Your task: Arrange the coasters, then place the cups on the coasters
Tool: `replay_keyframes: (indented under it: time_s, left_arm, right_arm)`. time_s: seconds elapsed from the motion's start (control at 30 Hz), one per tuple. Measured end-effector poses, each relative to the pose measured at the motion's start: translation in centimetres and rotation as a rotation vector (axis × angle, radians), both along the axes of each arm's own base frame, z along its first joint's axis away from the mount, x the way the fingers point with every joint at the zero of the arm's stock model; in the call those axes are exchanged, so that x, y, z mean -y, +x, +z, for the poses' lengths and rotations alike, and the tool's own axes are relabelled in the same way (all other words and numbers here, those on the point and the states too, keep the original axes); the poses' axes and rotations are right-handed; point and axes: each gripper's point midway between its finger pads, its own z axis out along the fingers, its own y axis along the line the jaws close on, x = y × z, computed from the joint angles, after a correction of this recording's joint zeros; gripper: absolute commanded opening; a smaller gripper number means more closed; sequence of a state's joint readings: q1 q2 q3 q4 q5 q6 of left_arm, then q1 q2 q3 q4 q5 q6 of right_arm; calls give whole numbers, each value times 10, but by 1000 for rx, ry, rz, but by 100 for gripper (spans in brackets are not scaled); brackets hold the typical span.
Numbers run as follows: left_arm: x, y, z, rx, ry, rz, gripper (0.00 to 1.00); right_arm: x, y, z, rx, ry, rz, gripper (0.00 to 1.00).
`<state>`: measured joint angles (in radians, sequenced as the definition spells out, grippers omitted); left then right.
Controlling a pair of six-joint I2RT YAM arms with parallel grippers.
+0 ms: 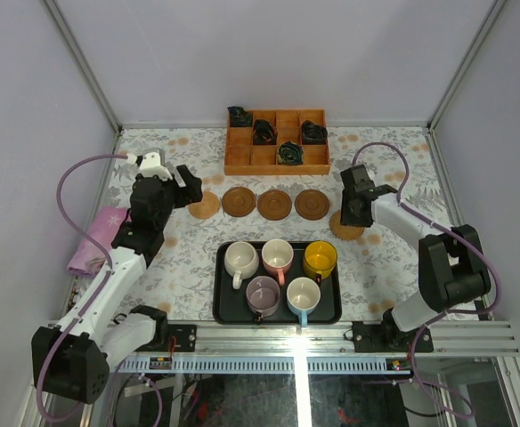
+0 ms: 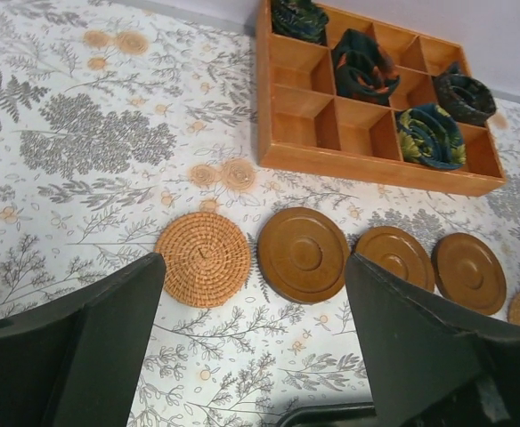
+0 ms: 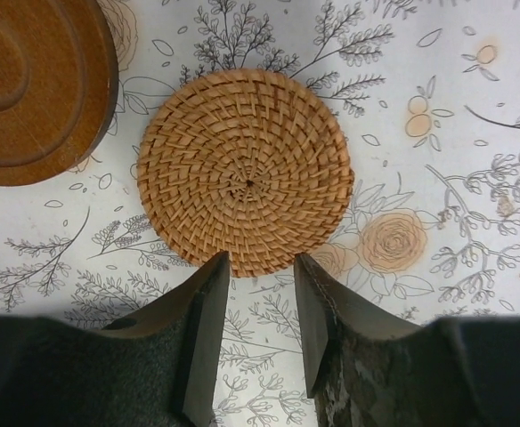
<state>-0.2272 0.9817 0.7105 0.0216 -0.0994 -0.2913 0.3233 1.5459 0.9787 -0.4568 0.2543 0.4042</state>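
1. Broadly, the table with the white flower-printed cloth (image 1: 394,267) carried everything. The step in hand seemed to be the last tidying of the coaster row, so no cup needed touching yet.
2. The black rectangular tray (image 1: 233,313) at the near edge held all five small handled ceramic cups (image 1: 277,256); none stood on a coaster.
3. The three round brown wooden coasters (image 1: 275,204) lay in a line just in front of the orange wooden box with square cells (image 1: 242,165), near each other but apart.
4. The round woven straw-coloured coaster at the left end (image 2: 203,258) lay just beside the first wooden one, in line with it.
5. The second woven coaster at the right end (image 3: 247,173) lay a little nearer to the arms than the row. I judged it should be pushed gently away, flat on the cloth, until it was in line, with a gap left to its wooden neighbour.
6. The right gripper (image 3: 260,267) had its fingers a little apart with nothing between them, and the tips were at that coaster's near edge.
7. The left gripper (image 2: 253,262) had its fingers wide apart and empty, over the cloth near the left woven coaster; it was best kept clear.
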Motion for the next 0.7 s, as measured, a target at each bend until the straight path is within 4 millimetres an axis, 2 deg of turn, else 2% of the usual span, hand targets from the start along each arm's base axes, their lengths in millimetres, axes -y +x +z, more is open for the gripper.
replay_keyframes:
  time_s: [0.3,0.43,0.57,0.7]
  left_arm:
    - [-12,-1,-21,-47,0,69,83]
    - [-18,-1,-32,-69,6,99,83]
    - [-21,3,-47,-107,3,117,83]
    - [-23,8,-70,-171,11,128,83]
  right_arm:
    - [-17,3,-41,-117,56,13,41]
    - [-22,18,-41,-97,85,3,41]
    - [-17,35,-40,-95,112,-40,40]
    - [-8,52,-40,-88,134,-88,40]
